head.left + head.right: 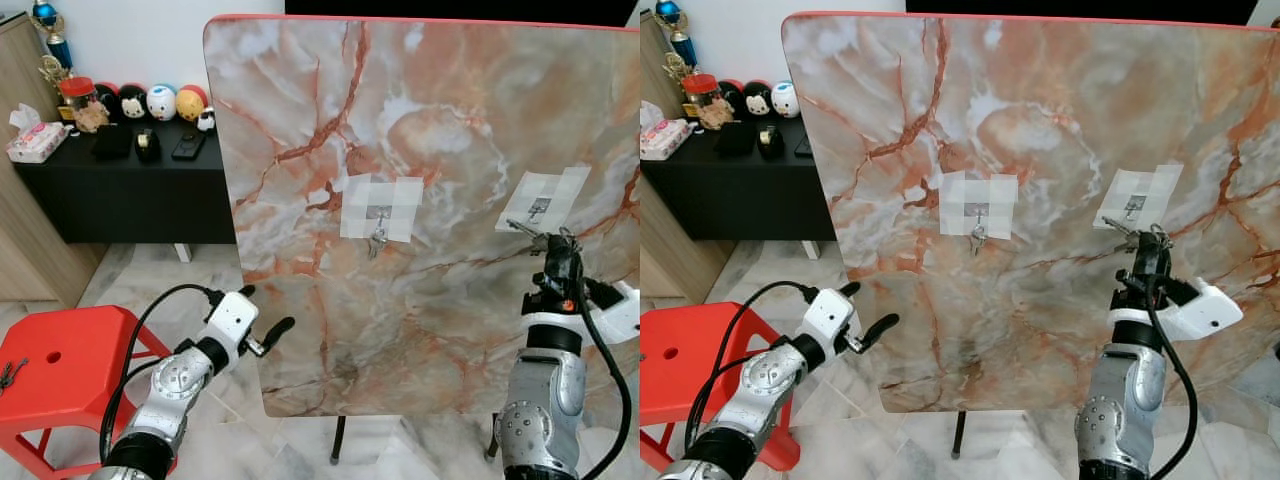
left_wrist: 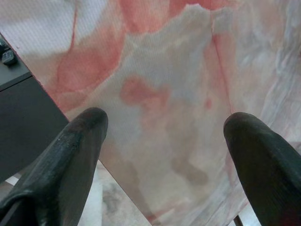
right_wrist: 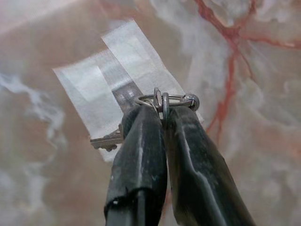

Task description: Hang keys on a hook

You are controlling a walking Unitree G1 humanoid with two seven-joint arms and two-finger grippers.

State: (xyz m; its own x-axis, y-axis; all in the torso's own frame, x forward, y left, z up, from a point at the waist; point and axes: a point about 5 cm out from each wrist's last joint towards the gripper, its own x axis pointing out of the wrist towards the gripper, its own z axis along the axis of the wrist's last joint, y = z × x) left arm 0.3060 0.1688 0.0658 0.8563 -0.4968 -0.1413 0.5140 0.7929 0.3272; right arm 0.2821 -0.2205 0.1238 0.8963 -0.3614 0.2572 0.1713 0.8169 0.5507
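The right gripper [image 3: 162, 115] pinches the key ring [image 3: 165, 100] just below the taped hook [image 1: 539, 208] on the marble board [image 1: 420, 120], so the ring must rise onto it

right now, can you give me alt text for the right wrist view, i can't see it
The right tool is shut on a key ring, held up just in front of a hook taped to a marble board. A key sticks out sideways from behind the black fingers.
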